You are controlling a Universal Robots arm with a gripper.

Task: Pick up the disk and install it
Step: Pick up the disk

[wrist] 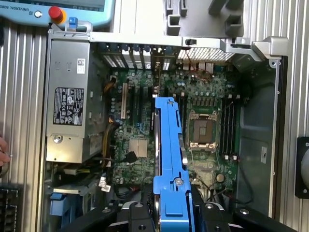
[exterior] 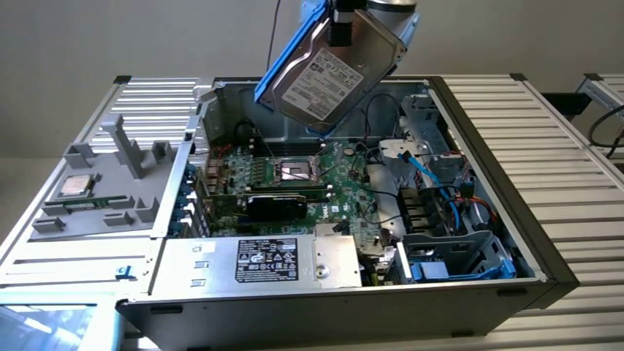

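Between the two black fingers of the gripper (wrist: 174, 218), closest under the wrist camera, sits the disk (wrist: 171, 159). The jaws are clamped across its flat faces at one end, so its blue carrier frame (wrist: 169, 121) runs edge-on away from the wrist. In the exterior view it hangs tilted in the air above the open computer case (exterior: 546, 241), touching nothing inside, with its white label facing outward. The print on that label is too small to read. By its look this is a dense, rigid slab of metal, probably heavy for its size, with smooth faces that could slide in a light grip. It is also likely sensitive to knocks, so a firm hold on the faces seems sounder than one on the plastic frame, which may flex. Held at one end, the long body acts as a lever on the fingers — a hold nearer the middle would likely steady it. Below lies the motherboard (wrist: 140, 125) with its CPU socket (wrist: 202, 130). Beside them is the silver power-supply box (wrist: 67, 96), whose black-and-white sticker cannot be made out. Farthest off, past the case wall, a teach pendant (wrist: 29, 8) with a red button (wrist: 56, 13) shows the words "UNIVERSAL ROBO", cut off at the edge.
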